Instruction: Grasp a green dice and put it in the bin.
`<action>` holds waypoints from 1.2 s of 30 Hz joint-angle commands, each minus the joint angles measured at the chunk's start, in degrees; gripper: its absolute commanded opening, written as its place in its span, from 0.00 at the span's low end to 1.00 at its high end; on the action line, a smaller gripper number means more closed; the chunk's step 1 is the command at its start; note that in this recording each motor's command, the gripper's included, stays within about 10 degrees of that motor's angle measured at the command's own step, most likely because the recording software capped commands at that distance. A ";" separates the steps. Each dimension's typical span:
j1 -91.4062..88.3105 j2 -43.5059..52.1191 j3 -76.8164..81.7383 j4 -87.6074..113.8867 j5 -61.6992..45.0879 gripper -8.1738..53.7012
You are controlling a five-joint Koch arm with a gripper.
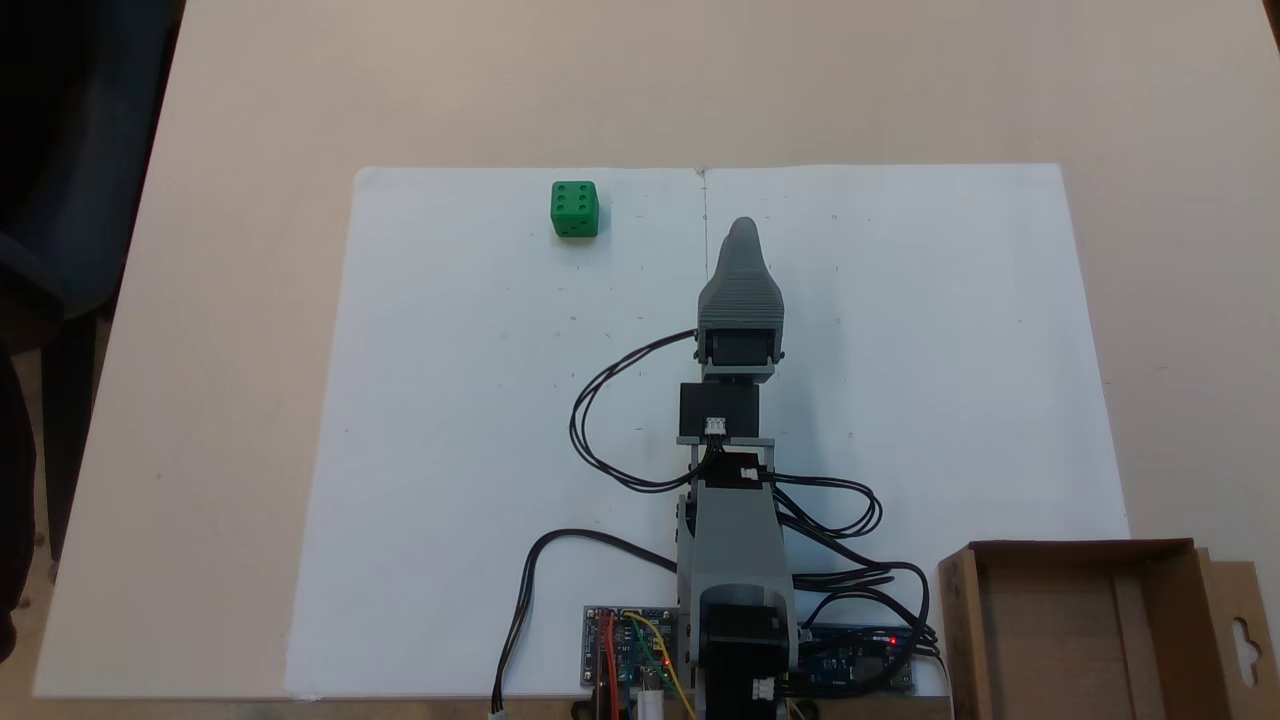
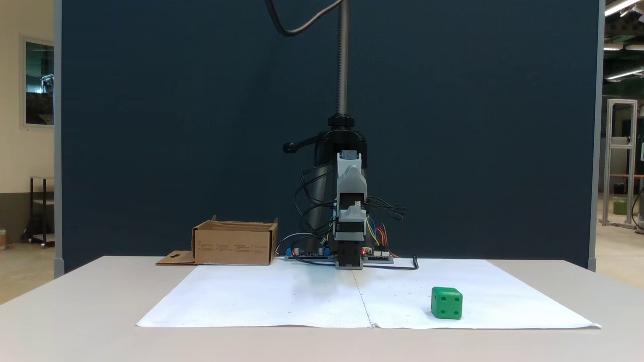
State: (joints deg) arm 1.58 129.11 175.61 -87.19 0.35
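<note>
a fixed view: green dice (image 1: 575, 209) well left of jaws

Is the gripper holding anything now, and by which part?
Nothing is held. The green dice lies alone on the white paper, far from the gripper.

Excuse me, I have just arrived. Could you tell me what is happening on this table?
A small grey hobby robot arm stands at the edge of a white paper sheet on a beige table. It holds nothing. Its gripper points across the sheet, away from its base; whether it is open cannot be told. A small bright green plastic dice sits alone near the sheet's far edge, untouched. The shallow brown cardboard box waits beside the arm's base.
</note>
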 commanded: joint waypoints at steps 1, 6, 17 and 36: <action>1.05 6.33 3.69 10.00 -3.60 0.84; 1.05 6.33 3.60 21.71 -3.60 0.84; 0.79 6.33 3.69 21.80 -3.78 0.84; 2.46 6.24 -24.96 64.32 -3.78 0.82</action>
State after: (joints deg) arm 3.69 129.11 152.49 -28.04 0.35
